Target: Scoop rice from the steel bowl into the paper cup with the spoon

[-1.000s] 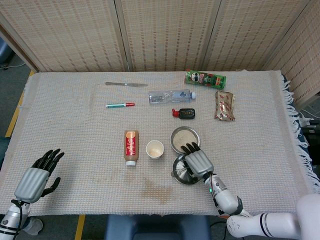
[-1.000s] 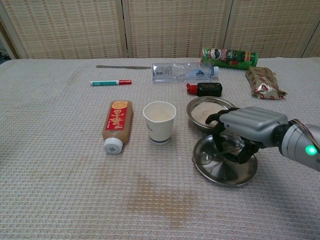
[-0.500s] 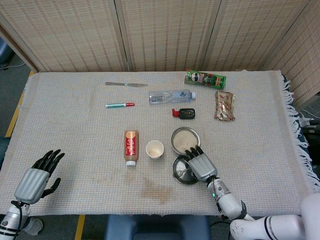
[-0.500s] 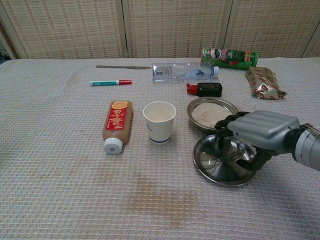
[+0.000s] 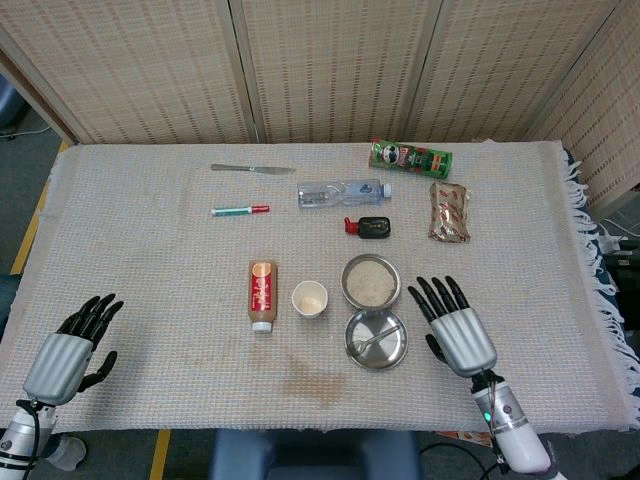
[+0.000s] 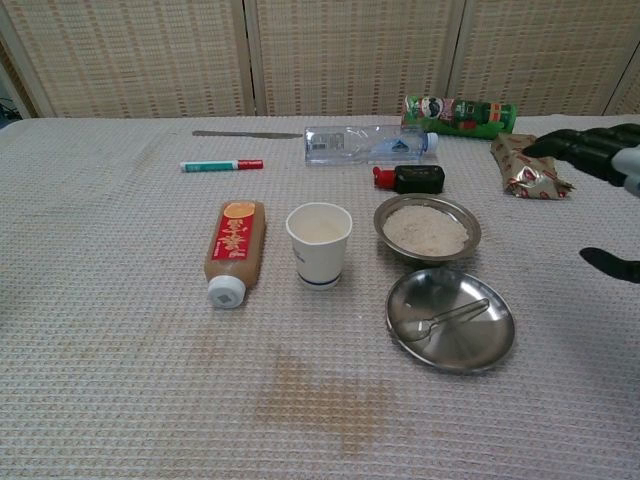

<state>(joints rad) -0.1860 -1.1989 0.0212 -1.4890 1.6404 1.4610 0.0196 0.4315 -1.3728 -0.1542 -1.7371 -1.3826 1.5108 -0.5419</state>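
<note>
The spoon [image 6: 438, 320] lies in a shiny plate [image 6: 490, 345]. The plate sits just in front of the steel bowl [image 6: 428, 230], which is full of rice [image 5: 370, 279]. The paper cup [image 6: 319, 244] stands to the left of the bowl, beside a brown bottle [image 6: 234, 250] lying flat. The right hand [image 5: 455, 328] is to the right of the plate, fingers apart, holding nothing. The left hand [image 5: 70, 348] is at the table's near left corner, fingers apart too.
</note>
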